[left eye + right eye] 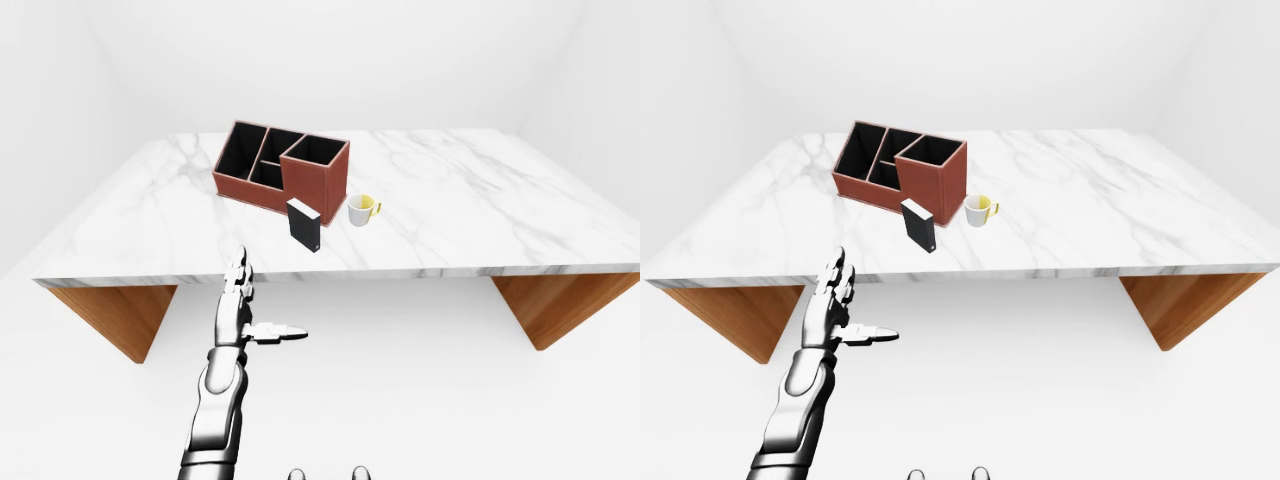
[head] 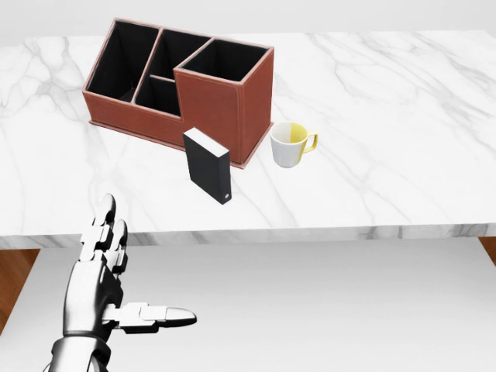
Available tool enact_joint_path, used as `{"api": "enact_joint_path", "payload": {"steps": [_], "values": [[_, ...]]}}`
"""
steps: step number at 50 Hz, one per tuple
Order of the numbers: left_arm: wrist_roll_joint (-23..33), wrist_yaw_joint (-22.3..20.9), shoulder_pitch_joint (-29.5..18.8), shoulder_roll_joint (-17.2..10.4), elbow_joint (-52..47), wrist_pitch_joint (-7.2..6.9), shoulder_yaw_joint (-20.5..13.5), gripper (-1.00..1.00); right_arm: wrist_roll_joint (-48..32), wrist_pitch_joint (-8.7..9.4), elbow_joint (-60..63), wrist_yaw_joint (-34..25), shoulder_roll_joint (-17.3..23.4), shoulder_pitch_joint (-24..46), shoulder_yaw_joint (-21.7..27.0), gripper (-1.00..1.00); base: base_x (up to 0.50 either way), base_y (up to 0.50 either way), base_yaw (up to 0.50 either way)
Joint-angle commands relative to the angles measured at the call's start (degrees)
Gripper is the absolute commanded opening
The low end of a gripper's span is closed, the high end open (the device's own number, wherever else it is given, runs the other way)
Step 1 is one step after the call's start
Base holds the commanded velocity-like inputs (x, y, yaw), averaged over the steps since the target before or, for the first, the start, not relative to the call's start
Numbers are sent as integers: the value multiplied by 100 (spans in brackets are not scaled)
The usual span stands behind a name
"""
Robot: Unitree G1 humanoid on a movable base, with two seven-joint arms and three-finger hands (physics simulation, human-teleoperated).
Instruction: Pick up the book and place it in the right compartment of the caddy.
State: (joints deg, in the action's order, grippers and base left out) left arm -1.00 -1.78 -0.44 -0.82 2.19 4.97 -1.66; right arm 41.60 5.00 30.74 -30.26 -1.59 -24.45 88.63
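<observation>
A black book [image 2: 208,166] stands upright on the marble table [image 2: 387,116], just below the brown caddy [image 2: 182,89] in the head view. The caddy has several black-lined compartments; its tall right compartment [image 2: 225,60] is nearest the book. My left hand [image 2: 124,291] is open, fingers straight and thumb out to the right, held below the table's near edge and to the lower left of the book, touching nothing. My right hand is not in view.
A white mug with a yellow inside [image 2: 291,145] stands right of the book, close to the caddy's right wall. The table's near edge [image 2: 310,231] runs across the head view. Wooden table legs [image 1: 115,315] show at both sides.
</observation>
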Motion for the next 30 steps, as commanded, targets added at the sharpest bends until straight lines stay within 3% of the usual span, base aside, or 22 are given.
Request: {"api": "enact_joint_path", "payload": {"steps": [1,4,12,30], "values": [[-6,-16,16,3,-56,3,4,100,226,0,-55,17,53,-32,86,100,0,0,0],[-4,-16,55,7,-160,-55,15,100,400,0,-4,3,62,-81,137,100,0,0,0],[-11,-25,-13,0,58,3,-7,100,397,0,-34,-53,59,-64,137,100,0,0,-5],[-5,-22,25,2,-19,3,7,100,364,0,-59,-75,46,-76,119,100,0,0,-39]]}}
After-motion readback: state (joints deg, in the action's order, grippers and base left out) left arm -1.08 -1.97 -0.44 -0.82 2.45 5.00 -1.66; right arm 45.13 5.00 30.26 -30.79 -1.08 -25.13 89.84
